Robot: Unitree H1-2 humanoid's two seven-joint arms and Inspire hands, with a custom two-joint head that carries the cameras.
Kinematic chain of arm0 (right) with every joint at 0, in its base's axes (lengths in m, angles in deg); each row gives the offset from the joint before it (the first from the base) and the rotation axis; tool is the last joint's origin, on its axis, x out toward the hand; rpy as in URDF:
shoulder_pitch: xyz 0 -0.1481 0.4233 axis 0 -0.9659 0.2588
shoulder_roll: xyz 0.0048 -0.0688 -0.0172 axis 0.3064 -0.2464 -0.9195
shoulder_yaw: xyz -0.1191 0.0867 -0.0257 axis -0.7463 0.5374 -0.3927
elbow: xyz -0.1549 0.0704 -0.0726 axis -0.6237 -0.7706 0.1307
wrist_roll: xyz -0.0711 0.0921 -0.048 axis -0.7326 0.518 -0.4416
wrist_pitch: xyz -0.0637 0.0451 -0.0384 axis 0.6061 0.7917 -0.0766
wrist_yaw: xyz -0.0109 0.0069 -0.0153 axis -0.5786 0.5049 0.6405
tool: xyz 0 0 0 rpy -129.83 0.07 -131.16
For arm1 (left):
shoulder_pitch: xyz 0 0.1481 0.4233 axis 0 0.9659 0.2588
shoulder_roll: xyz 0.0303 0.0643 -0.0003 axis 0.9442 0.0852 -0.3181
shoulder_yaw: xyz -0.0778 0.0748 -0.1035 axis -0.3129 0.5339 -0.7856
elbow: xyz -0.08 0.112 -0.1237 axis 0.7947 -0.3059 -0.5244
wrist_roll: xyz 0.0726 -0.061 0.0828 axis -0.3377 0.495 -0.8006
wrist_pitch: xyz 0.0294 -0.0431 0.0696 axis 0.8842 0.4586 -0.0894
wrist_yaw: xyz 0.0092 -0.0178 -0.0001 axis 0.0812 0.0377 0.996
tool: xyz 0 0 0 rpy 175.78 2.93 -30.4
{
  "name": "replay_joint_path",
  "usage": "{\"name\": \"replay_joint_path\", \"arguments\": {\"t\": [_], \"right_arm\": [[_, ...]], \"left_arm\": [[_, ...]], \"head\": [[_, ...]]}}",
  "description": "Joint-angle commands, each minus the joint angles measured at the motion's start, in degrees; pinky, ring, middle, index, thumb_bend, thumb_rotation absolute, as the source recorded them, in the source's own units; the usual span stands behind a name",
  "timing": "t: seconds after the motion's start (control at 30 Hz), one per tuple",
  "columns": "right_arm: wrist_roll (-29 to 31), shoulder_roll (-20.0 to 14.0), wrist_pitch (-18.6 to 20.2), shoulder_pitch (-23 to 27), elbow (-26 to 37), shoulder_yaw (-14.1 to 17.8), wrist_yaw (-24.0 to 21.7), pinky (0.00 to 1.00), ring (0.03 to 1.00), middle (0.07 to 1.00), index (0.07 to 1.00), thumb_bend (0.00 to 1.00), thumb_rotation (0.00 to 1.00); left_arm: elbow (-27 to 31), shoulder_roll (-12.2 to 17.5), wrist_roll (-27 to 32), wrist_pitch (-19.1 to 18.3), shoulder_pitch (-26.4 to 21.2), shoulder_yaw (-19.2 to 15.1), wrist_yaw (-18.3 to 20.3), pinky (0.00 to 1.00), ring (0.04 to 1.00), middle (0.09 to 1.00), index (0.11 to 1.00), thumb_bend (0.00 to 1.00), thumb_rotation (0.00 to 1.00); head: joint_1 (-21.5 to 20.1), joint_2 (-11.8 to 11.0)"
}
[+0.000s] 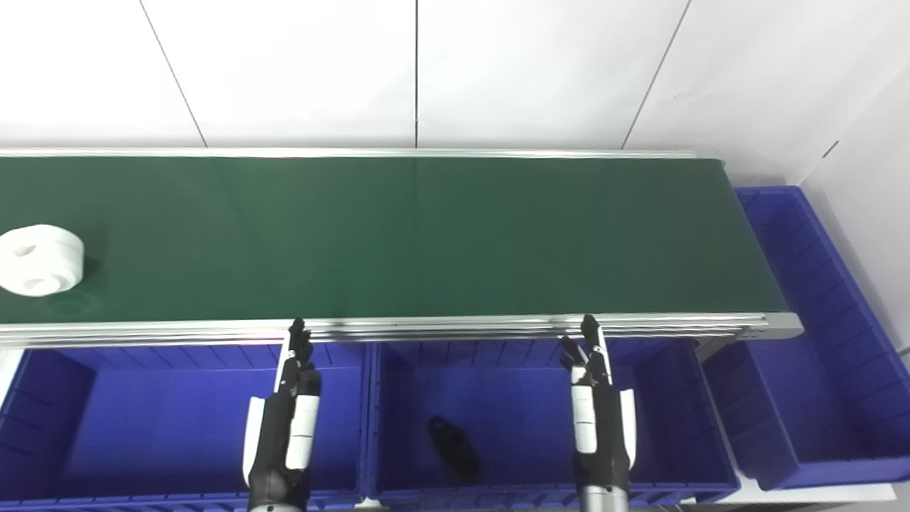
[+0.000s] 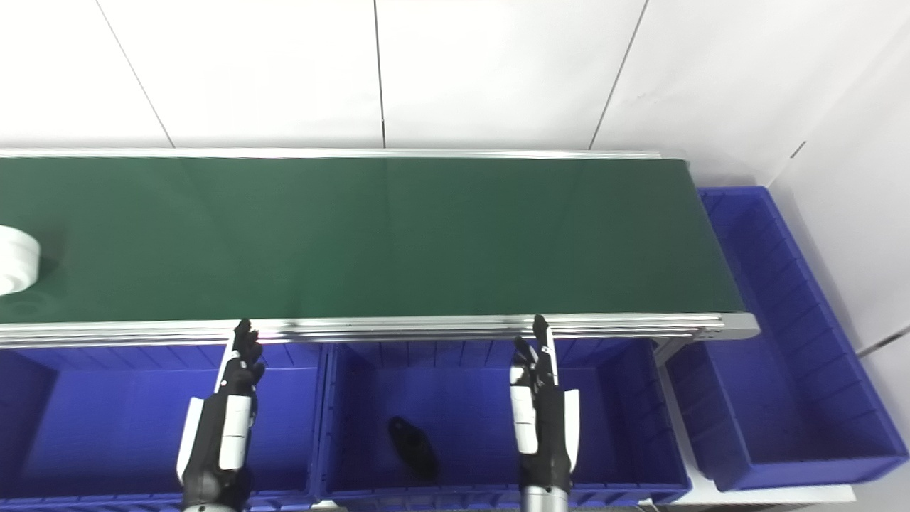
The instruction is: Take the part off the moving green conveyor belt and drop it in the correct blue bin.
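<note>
Left hand (image 1: 295,377) and right hand (image 1: 590,370) raised over the blue bins, fingers apart and empty, tips near the belt's metal rail (image 1: 441,328); black piece (image 1: 453,446) in the middle bin (image 1: 682,398); white part (image 1: 39,259) far left on the green conveyor belt (image 1: 426,235).
</note>
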Motion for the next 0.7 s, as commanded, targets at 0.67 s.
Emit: {"name": "replay_joint_path", "arguments": {"t": [0.67], "right_arm": [[10.37,-3.13,-4.03,2.44,-4.06,4.42,-6.73,0.95,0.950,1.000,1.000,0.48,1.00]], "left_arm": [[-6.05,-4.55,-4.75,6.55,-1.79,3.29,-4.45,0.90,0.958,0.998,1.000,0.76,0.89]], "head": [[15.89,-6.08]]}}
